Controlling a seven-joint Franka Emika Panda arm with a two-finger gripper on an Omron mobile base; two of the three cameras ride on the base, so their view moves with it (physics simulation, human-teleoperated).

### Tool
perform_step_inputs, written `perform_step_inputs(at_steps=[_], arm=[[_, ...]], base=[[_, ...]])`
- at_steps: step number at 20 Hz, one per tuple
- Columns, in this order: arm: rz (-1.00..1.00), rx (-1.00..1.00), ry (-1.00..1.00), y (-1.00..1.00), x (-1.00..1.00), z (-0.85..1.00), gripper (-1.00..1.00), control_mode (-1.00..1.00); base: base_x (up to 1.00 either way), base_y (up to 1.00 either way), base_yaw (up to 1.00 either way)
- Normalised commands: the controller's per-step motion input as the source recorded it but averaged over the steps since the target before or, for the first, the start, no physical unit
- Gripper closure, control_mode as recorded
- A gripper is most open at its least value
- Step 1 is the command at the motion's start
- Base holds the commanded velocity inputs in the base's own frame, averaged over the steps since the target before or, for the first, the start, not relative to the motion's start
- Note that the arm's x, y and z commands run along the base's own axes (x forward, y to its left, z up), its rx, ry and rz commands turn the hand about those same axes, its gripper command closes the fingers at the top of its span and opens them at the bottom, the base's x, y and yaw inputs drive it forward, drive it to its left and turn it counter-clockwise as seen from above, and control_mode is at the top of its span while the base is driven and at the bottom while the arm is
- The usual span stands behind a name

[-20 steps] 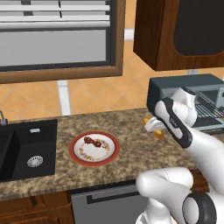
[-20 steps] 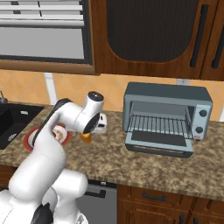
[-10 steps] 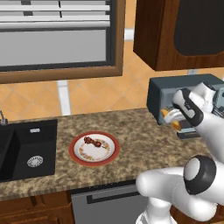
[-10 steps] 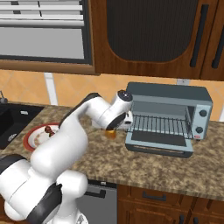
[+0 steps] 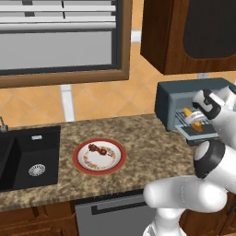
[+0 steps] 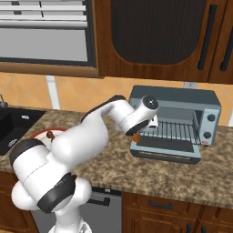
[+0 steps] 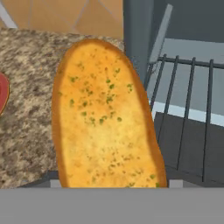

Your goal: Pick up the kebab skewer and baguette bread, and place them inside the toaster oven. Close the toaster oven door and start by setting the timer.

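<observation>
At the left edge of the toaster oven, over its lowered toaster oven door, the gripper is clamped on the baguette bread, beside the wire rack. Back on the counter, the kebab skewer lies on the red-rimmed plate.

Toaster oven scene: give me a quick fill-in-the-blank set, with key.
1. The baguette bread is carried by the hand at the open front of the ____.
2. The kebab skewer lies on the red-rimmed ____.
3. The toaster oven door is folded ____.
4. Left of the plate, a black ____ is set into the counter.

Missing words: toaster oven; plate; down (open); sink
</observation>
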Motion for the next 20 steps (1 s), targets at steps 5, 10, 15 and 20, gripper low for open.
perform_step_inputs(at_steps=[5,10,15,20], arm=[[-0.07,0.00,0.00,-0.52,0.44,0.10,1.00,-1.00],[-0.01,0.00,-0.01,-0.11,0.09,-0.03,1.00,-1.00],[0.00,0.00,-0.05,-0.01,0.02,-0.03,1.00,-1.00],[0.00,0.00,-0.03,0.00,0.00,-0.14,1.00,-1.00]], base=[[0.00,0.00,0.00],[0.00,0.00,0.00],[0.00,0.00,0.00],[0.00,0.00,0.00]])
